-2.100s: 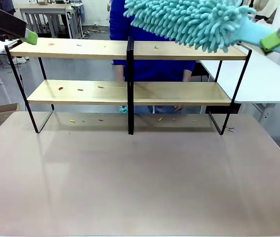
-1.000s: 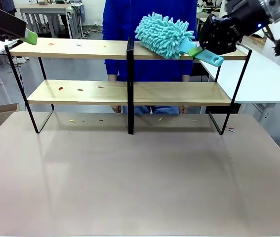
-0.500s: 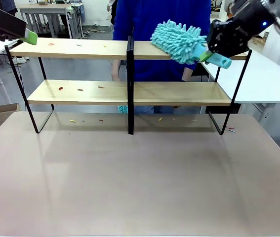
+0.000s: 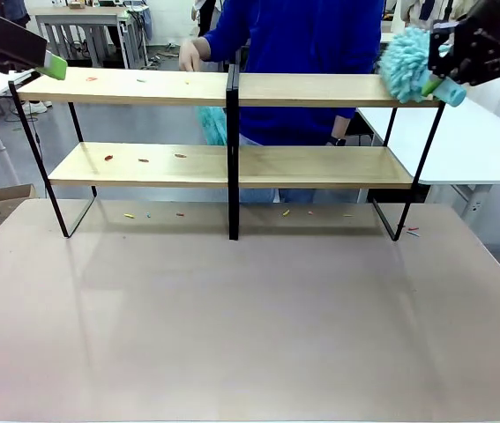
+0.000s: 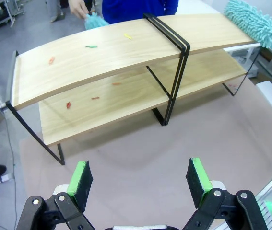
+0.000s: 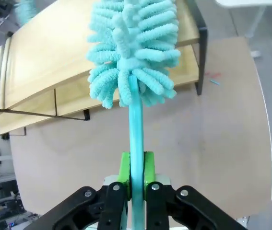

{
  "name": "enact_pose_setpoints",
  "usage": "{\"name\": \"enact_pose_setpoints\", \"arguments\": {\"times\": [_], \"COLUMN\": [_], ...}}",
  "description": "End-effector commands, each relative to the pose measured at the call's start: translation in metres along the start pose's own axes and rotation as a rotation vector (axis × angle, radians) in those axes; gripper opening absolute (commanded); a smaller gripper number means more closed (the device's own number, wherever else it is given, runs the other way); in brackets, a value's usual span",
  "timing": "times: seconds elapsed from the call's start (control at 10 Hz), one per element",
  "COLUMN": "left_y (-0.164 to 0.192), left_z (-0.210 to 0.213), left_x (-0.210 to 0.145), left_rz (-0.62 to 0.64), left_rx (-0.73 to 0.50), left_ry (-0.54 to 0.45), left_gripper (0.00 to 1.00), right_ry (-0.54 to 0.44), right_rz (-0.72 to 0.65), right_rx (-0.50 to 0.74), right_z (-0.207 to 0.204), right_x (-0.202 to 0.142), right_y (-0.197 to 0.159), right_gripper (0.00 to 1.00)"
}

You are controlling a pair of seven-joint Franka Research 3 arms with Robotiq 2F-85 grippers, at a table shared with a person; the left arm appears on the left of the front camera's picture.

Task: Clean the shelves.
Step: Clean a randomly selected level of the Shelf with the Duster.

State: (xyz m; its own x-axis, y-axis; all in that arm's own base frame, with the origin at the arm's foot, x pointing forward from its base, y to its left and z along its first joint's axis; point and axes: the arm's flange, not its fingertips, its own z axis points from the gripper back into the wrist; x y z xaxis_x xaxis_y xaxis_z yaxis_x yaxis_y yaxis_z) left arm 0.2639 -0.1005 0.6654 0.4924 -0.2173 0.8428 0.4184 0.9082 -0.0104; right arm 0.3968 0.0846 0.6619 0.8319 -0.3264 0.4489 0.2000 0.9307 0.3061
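Note:
The shelves (image 4: 232, 165) are two long light wooden boards on a thin black frame, standing across the far part of the table. My right gripper (image 4: 432, 86) is shut on the handle of a turquoise fluffy duster (image 4: 404, 66), whose head rests at the right end of the top board. In the right wrist view, the gripper (image 6: 136, 172) clamps the duster (image 6: 133, 48) handle above the shelves (image 6: 54, 52). My left gripper (image 4: 54, 64) hovers at the top board's left end. It is open and empty (image 5: 138, 177) above the shelves (image 5: 102, 52). Small coloured bits (image 5: 91, 46) lie on both boards.
A person in blue stands behind the shelves, one hand (image 4: 188, 55) raised near the top board, with a second turquoise duster (image 4: 212, 123). Small bits (image 4: 144, 214) lie on the brown table (image 4: 250, 308) under the shelves. White tables (image 4: 479, 141) flank the scene; a cardboard box (image 4: 7, 201) sits on the floor.
My right gripper has swept the duster rightward along the top board to its right end. The person has shifted and raised a hand behind the left half. The left arm has not moved.

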Motion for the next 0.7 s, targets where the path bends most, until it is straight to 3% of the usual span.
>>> {"name": "enact_pose_setpoints", "arguments": {"times": [0.0, 0.2, 0.5, 0.6], "left_y": [0.001, 0.001, 0.001, 0.001], "left_z": [0.001, 0.001, 0.001, 0.001], "left_x": [0.000, 0.000, 0.000, 0.000], "left_rz": [-0.002, -0.002, -0.002, -0.002], "left_rx": [0.006, 0.006, 0.006, 0.006], "left_ry": [0.000, 0.000, 0.000, 0.000], "left_gripper": [1.00, 1.00, 1.00, 1.00], "right_ry": [-0.034, -0.085, -0.046, 0.008], "right_rz": [0.012, 0.120, 0.178, 0.225], "right_rx": [0.007, 0.063, 0.145, 0.242], "right_z": [-0.004, -0.003, -0.002, 0.002], "right_x": [-0.008, -0.010, -0.013, -0.019], "right_y": [0.010, 0.014, 0.015, 0.016], "right_gripper": [0.12, 0.12, 0.12, 0.12]}}
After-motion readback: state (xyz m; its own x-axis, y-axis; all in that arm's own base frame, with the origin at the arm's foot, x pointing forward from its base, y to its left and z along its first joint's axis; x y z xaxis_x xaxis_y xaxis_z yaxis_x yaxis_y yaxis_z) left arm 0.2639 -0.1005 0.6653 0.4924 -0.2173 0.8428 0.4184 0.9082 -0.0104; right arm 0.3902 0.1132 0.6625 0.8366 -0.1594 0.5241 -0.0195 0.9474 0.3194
